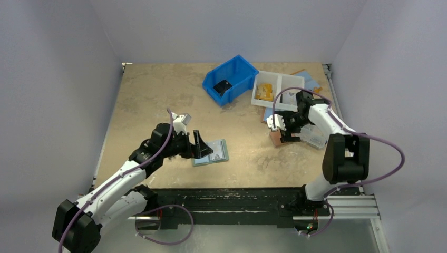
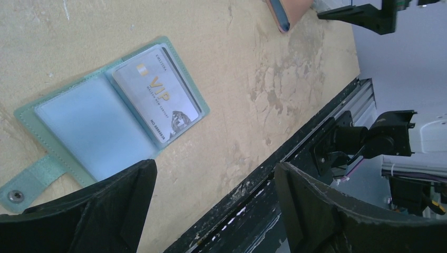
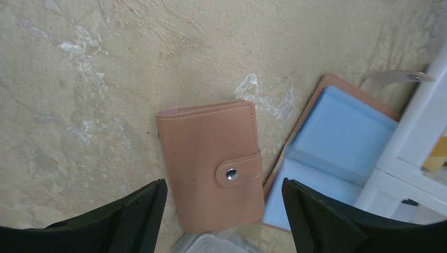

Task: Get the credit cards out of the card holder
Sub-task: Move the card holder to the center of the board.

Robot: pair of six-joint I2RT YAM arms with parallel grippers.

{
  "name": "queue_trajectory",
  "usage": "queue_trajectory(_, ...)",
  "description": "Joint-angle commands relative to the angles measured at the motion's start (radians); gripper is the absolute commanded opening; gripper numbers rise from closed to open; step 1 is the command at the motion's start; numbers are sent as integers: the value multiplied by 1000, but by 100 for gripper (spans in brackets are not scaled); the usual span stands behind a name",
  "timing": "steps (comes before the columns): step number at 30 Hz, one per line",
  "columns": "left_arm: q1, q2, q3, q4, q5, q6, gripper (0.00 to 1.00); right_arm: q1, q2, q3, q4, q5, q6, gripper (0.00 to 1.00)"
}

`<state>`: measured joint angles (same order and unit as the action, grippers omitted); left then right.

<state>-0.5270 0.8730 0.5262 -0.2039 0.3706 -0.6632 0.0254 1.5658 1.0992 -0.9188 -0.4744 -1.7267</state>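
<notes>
The card holder (image 3: 211,163), a small salmon-brown wallet, lies flat on the table with its tab snapped shut, so no credit cards show. In the top view the card holder (image 1: 275,140) sits at the right. My right gripper (image 3: 224,183) hovers open just above it, one finger on each side, touching nothing; it is also visible from above (image 1: 288,136). My left gripper (image 2: 214,167) is open and empty over bare table beside an opened mint-green holder (image 2: 79,126) that shows a silver VIP card (image 2: 155,100). From above, the left gripper (image 1: 203,145) sits at that holder's left edge.
A larger blue-lined, brown-edged folder (image 3: 337,142) lies open against the wallet's far side. A clear plastic box (image 1: 314,136) sits just right of it. At the back stand a blue bin (image 1: 232,79) and a white divided tray (image 1: 278,89). A black rail (image 1: 232,197) runs along the near edge.
</notes>
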Motion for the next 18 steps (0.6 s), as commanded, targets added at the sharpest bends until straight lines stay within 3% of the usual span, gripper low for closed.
queue_trajectory(1, -49, 17, -39, 153, -19, -75, 87, 13, 64, 65, -10, 102, -35, 88)
queue_trajectory(10, -150, 134, -73, 333, -57, -138, 87, -1, 122, 60, 37, 219, 23, 89)
queue_trajectory(18, -180, 114, -86, 317, -108, -141, 87, 6, 134, -38, 89, 223, 66, 68)
